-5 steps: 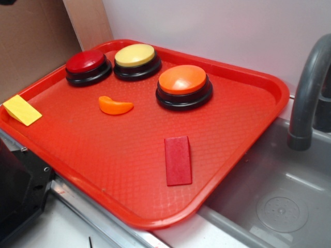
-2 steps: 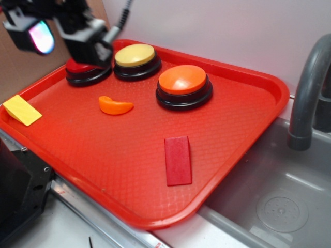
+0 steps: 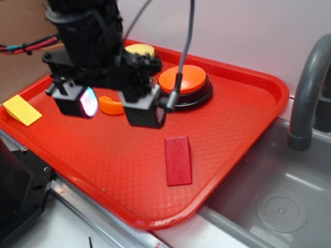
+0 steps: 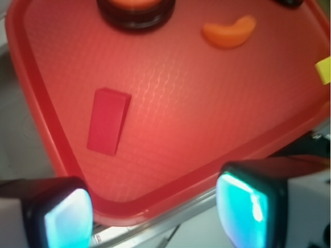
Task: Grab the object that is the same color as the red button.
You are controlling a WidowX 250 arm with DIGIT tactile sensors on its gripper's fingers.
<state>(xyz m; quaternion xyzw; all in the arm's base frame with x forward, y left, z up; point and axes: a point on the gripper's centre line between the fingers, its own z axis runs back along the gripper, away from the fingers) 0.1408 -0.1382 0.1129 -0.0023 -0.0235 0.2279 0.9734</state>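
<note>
The gripper (image 3: 111, 106) hangs over the middle of the tray (image 3: 248, 111) with its two pads spread wide and nothing between them — this looks like the approach step. The dark red block (image 3: 178, 159) lies flat toward the tray's near right side, apart from everything else, so the next move calls for travelling over it and lowering. The tray also holds an orange button (image 3: 189, 82), a yellow button (image 3: 138, 49), an orange crescent (image 3: 111, 105) and a yellow wedge (image 3: 21, 110) at its left edge — the red button is hidden behind the arm.

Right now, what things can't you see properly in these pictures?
- Red button: hidden behind the arm in the exterior view; only the edge of its black base shows in the wrist view.
- Yellow button: mostly covered by the arm.
- Orange button: cut off by the wrist view's top edge.
- Yellow wedge: clipped at the wrist view's right edge.
</note>
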